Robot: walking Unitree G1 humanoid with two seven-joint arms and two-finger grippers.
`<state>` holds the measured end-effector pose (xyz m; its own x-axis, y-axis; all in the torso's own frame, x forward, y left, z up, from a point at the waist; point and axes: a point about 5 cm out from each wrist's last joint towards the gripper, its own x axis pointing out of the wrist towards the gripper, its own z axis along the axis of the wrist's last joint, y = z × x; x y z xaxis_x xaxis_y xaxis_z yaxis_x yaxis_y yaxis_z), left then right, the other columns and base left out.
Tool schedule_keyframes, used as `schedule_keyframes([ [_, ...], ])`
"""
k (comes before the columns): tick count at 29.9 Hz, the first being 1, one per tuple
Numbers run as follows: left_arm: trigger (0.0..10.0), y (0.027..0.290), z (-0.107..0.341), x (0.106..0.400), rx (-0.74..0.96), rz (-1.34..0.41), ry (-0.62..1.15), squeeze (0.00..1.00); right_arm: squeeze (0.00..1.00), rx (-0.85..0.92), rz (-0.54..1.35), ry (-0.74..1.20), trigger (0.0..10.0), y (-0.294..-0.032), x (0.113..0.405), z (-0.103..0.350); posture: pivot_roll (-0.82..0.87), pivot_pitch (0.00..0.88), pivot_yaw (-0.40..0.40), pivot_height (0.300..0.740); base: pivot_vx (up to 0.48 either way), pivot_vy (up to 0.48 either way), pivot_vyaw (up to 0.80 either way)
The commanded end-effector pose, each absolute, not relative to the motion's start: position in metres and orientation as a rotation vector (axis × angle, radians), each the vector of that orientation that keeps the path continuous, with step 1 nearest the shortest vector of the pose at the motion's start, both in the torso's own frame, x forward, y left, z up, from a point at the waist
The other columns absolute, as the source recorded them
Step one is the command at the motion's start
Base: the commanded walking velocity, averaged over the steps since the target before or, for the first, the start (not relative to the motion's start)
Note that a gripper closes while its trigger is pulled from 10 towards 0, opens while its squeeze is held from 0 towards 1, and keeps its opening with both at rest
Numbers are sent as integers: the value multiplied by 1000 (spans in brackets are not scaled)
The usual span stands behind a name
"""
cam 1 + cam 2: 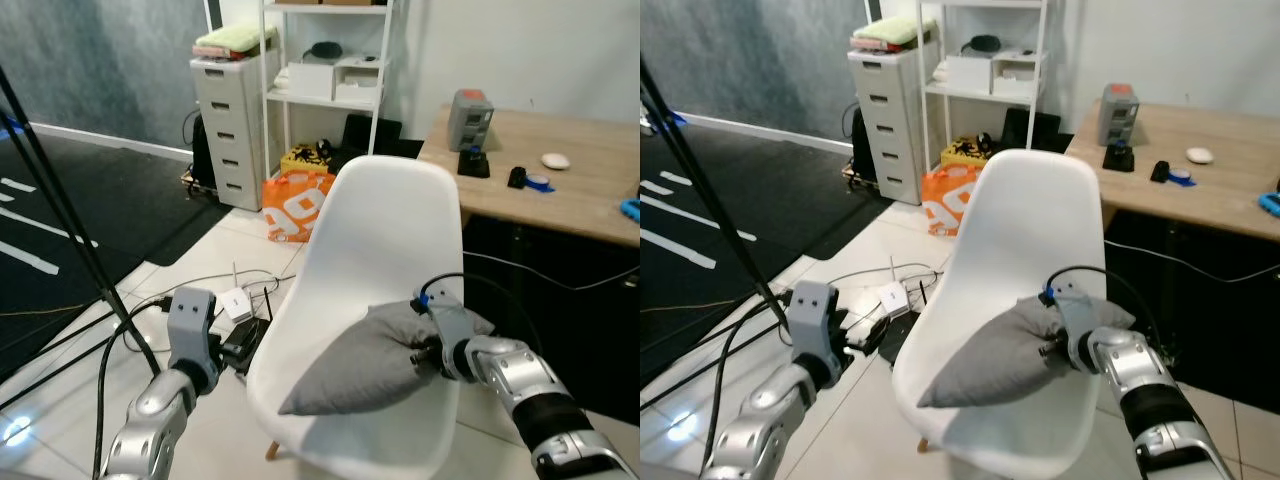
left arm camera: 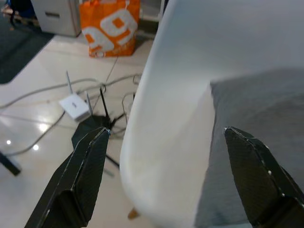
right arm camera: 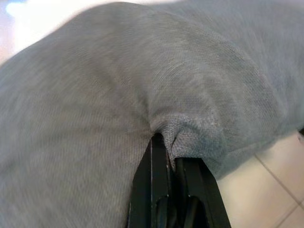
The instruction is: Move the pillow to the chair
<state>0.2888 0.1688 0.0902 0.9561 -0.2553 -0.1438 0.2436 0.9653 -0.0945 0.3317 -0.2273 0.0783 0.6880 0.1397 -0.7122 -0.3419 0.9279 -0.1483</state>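
Where gripped, one pillow, one chair.

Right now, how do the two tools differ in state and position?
The right tool is shut on the grey pillow, pinching its fabric over the chair seat; the left tool is open and holds nothing. The right tool touches the pillow; the left one hangs beside the chair's edge. Both have black fingers.
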Motion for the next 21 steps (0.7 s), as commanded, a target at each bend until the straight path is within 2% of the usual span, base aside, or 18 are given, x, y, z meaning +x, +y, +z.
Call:
schedule_keyframes([
  [1, 10000, 173, 89, 286, -46, -255, 171, 0, 0, -338, 156, 750, 10000, -242, 336, 86, -241, 46, 39, 595, 0, 0, 0],
  [5, 10000, 172, 90, 285, -43, -265, 171, 0, 0, -390, 5, 747, 10000, -259, 337, 89, -238, 45, 38, 580, 0, 0, 0],
  [7, 10000, 171, 91, 284, -40, -277, 171, 0, 0, -397, -135, 719, 10000, -275, 337, 95, -235, 44, 38, 570, 0, 0, 0],
  [11, 10000, 170, 91, 283, -39, -285, 172, 0, 0, -405, -236, 684, 10000, -286, 337, 101, -232, 43, 36, 560, 0, 0, 0],
  [15, 10000, 167, 92, 282, -35, -302, 171, 0, 0, -335, -427, 560, 10000, -307, 340, 117, -227, 45, 39, 560, 0, 0, 0],
  [21, 10000, 166, 94, 281, -27, -320, 171, 0, 0, -296, -567, 461, 10000, -317, 342, 128, -223, 55, 45, 560, 0, 0, 0],
])
